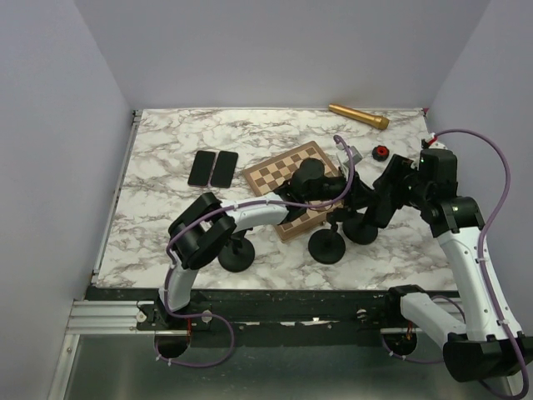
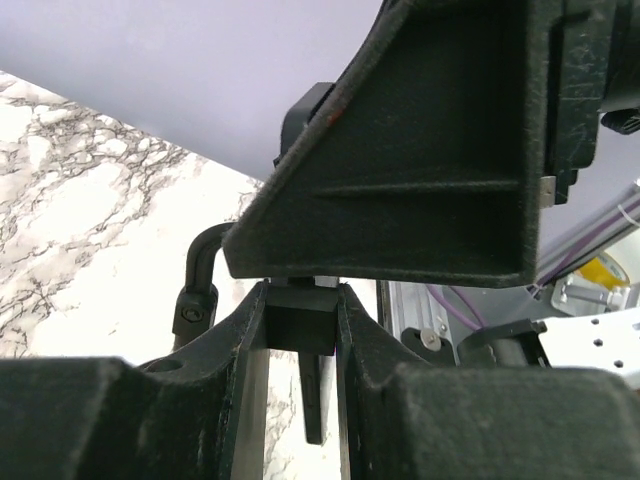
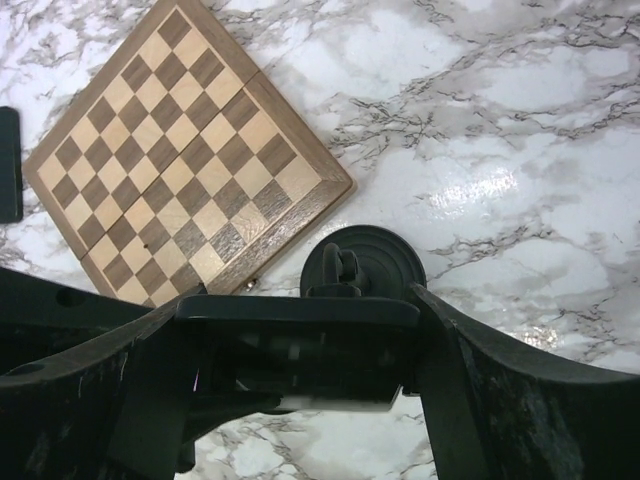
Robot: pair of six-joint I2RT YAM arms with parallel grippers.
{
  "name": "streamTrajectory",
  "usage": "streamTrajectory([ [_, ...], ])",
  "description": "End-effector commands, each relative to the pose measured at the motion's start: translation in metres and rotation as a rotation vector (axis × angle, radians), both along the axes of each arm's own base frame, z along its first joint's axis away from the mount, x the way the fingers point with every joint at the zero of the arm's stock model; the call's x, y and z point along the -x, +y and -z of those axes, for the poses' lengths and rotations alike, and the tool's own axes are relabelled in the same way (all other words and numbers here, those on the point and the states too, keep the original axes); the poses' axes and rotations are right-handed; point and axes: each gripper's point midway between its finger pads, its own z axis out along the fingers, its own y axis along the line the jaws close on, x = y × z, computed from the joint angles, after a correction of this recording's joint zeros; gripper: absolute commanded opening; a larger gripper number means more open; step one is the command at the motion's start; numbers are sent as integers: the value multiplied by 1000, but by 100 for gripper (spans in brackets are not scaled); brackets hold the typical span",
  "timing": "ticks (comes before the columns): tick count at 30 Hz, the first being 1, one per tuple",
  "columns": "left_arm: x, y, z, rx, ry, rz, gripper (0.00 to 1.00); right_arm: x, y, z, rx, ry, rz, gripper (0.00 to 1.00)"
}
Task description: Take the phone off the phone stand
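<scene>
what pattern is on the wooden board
The flat wooden board has light and dark brown checks; the right wrist view shows it best.

- My counter (image 1: pixel 166 150) is white marble with grey wavy lines.
- The chessboard (image 1: pixel 279 171) has light and dark brown squares.
- My left pincer (image 2: pixel 302 300), my right pincer (image 3: pixel 305 325), the phone (image 3: pixel 250 310) and the phone stand (image 3: pixel 365 258) are all black.
- The stick (image 1: pixel 358 116) is gold.
- The knob (image 1: pixel 381 152) is red.
- My cables (image 1: pixel 500 179) are purple.
</scene>
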Motion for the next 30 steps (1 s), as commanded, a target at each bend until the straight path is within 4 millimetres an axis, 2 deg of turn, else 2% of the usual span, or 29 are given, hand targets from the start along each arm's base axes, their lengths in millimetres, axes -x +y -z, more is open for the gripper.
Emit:
streamTrajectory([
  [1,4,3,-20,57,-15,-62,0,-6,-20,3,9,-5,148,86],
  [5,5,5,-19,58,-17,-68,0,-3,-15,0,-24,16,147,93],
  [11,4,7,-23,64,-23,-110,0,2,-31,0,55,44,196,92],
  [16,1,4,-27,54,-15,-159,0,4,-29,5,114,63,176,88],
  [19,-3,4,-26,47,-13,-177,0,4,-30,3,149,46,168,79],
  [22,-1,2,-25,28,-21,-148,0,1,-28,2,162,4,134,68],
  [23,0,1,-24,22,-19,-128,0,-1,-27,2,167,-19,117,61],
  [26,1,7,-21,17,9,-66,0,-4,-21,3,173,-54,59,19],
  [28,-1,13,-16,6,40,-28,0,-5,-21,3,190,-62,40,1],
  [30,-5,20,-8,-19,59,-17,0,-6,-27,5,223,-74,49,1],
])
